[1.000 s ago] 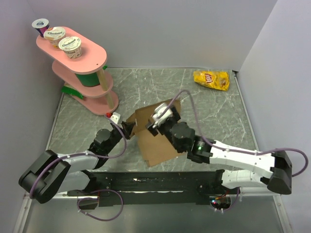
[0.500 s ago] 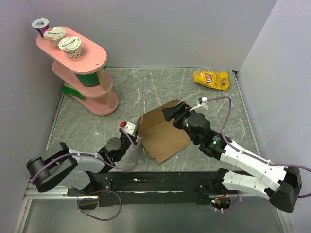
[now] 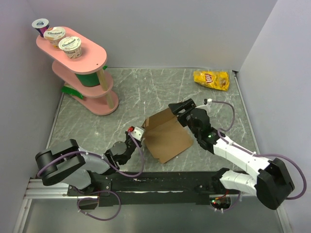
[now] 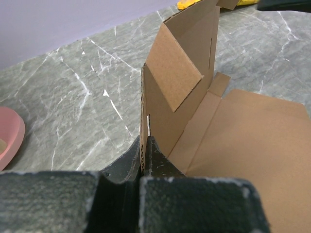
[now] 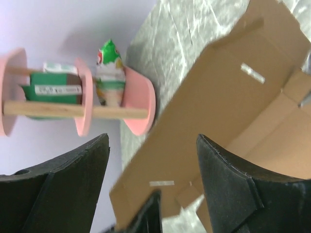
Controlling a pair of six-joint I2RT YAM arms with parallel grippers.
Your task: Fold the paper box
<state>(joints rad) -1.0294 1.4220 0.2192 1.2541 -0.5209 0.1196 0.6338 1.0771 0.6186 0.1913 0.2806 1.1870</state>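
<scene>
Box (image 3: pixel 167 138) sitting half-raised mid-table (image 3: pixel 146 87), btwn both arms.
L claw (image 3: pixel 137 133) is pinching shut on the box's upright left wall at its near edge. R claw (image 3: pixel 179 108) is standing w/ jaws spread wide at the far side, a raised flap's edge lying across the gap. Base panel is lying flat.

paper box (image 3: pixel 167 138) central, tiered stand (image 3: pixel 90 73) behind-left, cups (image 3: pixel 55 33) apparently atop it, chip bag (image 3: pixel 211 79) behind-right
</scene>
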